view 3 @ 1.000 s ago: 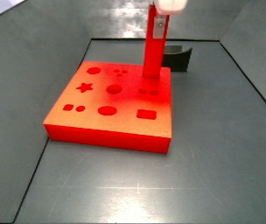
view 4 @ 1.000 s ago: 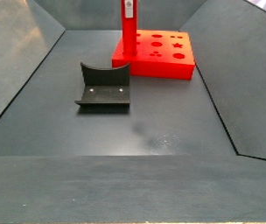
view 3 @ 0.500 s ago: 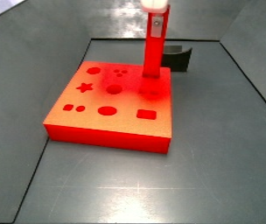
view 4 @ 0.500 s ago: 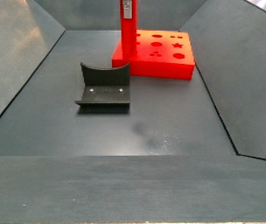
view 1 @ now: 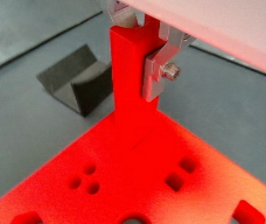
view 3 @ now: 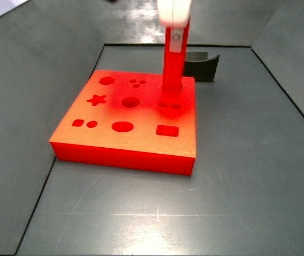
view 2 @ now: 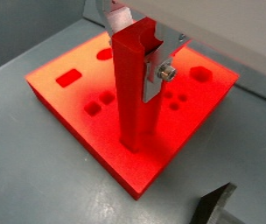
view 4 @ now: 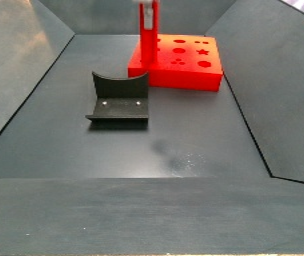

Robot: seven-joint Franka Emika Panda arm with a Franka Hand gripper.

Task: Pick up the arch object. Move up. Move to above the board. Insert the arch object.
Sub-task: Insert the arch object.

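Arch [view 1: 129, 74] stands upright w/ its foot on the board [view 2: 71, 96], near one edge & corner. Gripper [view 2: 139, 39] sits over the board, fingers [view 1: 161, 72] clamped on the arch's top end. Open grey floor [view 4: 182, 140] round the board except on one side, which is right by the wall. Both wrist views show the finger grip up close; in a side view [view 3: 176, 40] it's washed out. Dark block [view 4: 117, 98] lies well apart from the board.
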